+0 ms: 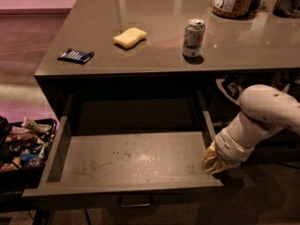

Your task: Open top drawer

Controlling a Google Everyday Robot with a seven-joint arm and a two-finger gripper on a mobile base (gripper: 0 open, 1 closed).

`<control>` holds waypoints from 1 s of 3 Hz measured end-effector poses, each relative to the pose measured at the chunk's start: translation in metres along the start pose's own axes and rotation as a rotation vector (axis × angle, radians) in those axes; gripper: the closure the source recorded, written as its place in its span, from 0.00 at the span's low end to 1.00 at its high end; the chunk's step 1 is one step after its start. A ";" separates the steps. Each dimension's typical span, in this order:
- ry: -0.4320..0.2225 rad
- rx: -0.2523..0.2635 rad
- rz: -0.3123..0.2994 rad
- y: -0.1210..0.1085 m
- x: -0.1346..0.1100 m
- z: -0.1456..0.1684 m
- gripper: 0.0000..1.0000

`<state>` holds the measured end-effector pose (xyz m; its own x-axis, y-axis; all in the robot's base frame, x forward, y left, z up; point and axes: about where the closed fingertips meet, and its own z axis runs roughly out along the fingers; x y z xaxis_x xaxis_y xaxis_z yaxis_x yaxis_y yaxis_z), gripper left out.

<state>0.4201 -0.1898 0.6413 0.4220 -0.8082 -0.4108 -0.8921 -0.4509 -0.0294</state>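
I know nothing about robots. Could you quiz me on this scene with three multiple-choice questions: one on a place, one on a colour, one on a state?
1. Where is the gripper?
A. at the far left
B. beside the right front corner of the top drawer
C. at the top edge

2. What colour is the sponge?
A. yellow
B. red
C. black

3. The top drawer is:
A. shut
B. pulled out, nothing inside
C. pulled out, full of tools

Answers:
1. B, it sits by the drawer's right wall.
2. A, a pale yellow block lies on the countertop.
3. B, its speckled floor is bare.
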 end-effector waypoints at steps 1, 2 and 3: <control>0.000 0.000 0.000 0.000 0.000 0.000 1.00; -0.043 -0.029 0.018 0.023 -0.009 -0.006 1.00; -0.109 0.025 0.000 0.025 -0.019 -0.006 1.00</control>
<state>0.3906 -0.1885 0.6540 0.4032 -0.7616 -0.5074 -0.8963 -0.4404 -0.0511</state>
